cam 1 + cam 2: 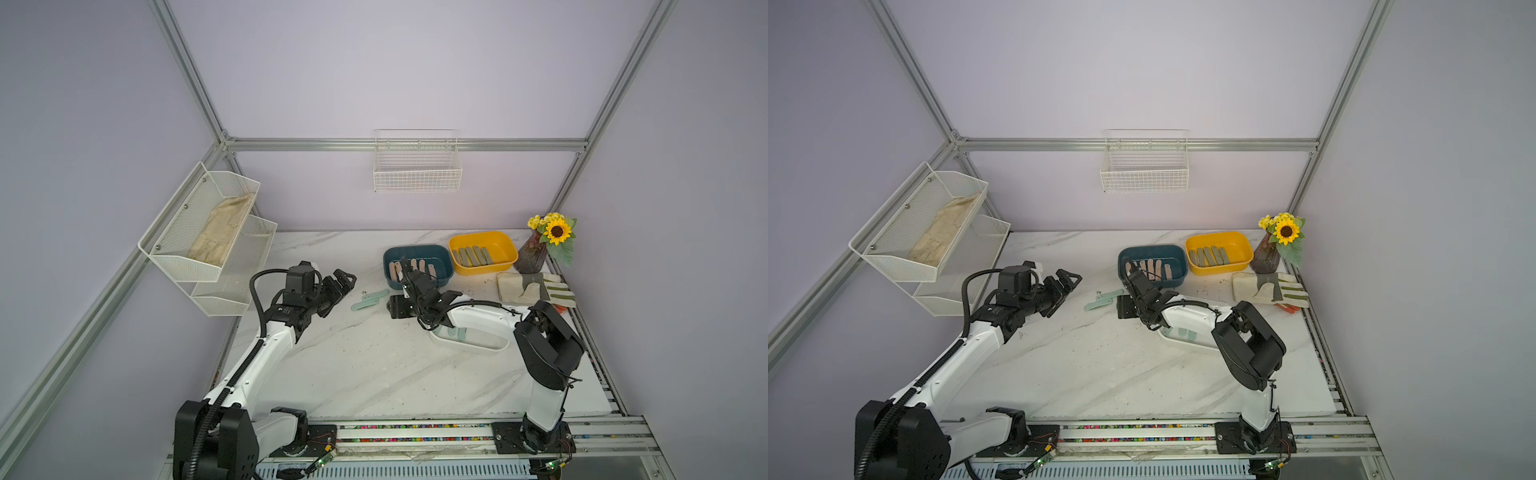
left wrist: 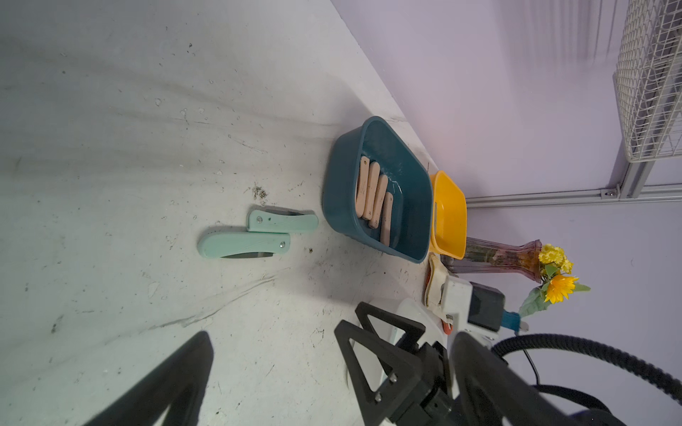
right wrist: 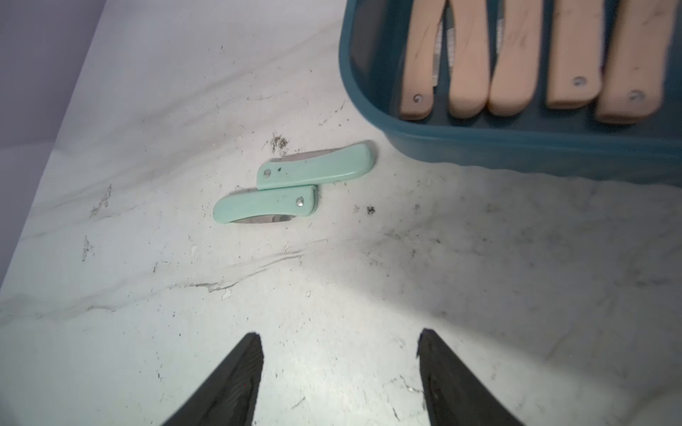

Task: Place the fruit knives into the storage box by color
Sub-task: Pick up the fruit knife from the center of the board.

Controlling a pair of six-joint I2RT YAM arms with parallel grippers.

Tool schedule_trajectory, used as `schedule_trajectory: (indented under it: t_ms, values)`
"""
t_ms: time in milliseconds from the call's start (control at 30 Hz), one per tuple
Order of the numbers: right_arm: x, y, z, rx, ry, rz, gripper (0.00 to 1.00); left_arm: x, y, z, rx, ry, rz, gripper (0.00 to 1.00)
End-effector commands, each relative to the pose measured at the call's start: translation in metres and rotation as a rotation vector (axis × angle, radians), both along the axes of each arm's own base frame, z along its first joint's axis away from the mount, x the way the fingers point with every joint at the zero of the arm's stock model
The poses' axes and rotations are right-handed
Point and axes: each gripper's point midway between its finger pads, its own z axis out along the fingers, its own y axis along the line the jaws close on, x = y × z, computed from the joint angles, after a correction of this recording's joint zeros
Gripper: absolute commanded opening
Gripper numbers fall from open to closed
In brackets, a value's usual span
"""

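Observation:
Two mint green fruit knives (image 3: 315, 168) (image 3: 264, 206) lie side by side on the marble table (image 1: 374, 374), left of the dark blue storage box (image 1: 440, 253). That box holds several peach pink knives (image 3: 575, 66). Several olive knives (image 1: 473, 255) lie in the yellow box (image 1: 505, 245). A white box (image 1: 494, 345) under my right arm holds mint knives (image 1: 455, 332). My right gripper (image 3: 339, 343) hangs open and empty at the blue box's front left corner (image 1: 405, 270). My left gripper (image 1: 347, 282) stands wide open and empty, left of the loose mint knives (image 2: 243, 243).
A striped work glove (image 1: 536, 286) lies right of the boxes, with a vase of sunflowers (image 1: 548, 241) behind it. White mesh shelves (image 1: 208, 232) hang on the left wall, a wire basket (image 1: 417, 166) on the back wall.

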Motion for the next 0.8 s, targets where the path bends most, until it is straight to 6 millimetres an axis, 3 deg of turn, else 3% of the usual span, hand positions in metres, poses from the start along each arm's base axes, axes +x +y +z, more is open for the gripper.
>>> schedule_trajectory:
  t_ms: [0, 400, 633, 767]
  values:
    - [0.007, 0.021, -0.003, 0.029, -0.003, 0.036, 0.7, -0.009, 0.001, -0.009, 0.013, 0.0, -0.022, 1.0]
    - [0.025, 0.048, -0.051, 0.02, 0.045, 0.046, 0.71, -0.01, 0.005, -0.007, 0.016, -0.011, -0.012, 1.0]
    - [0.034, 0.068, -0.065, 0.033, 0.054, 0.089, 0.71, -0.009, 0.006, -0.001, 0.016, -0.026, -0.009, 0.99]
    - [0.028, 0.076, -0.071, 0.046, 0.071, 0.15, 0.7, -0.01, 0.007, 0.002, 0.021, -0.028, -0.007, 1.0]
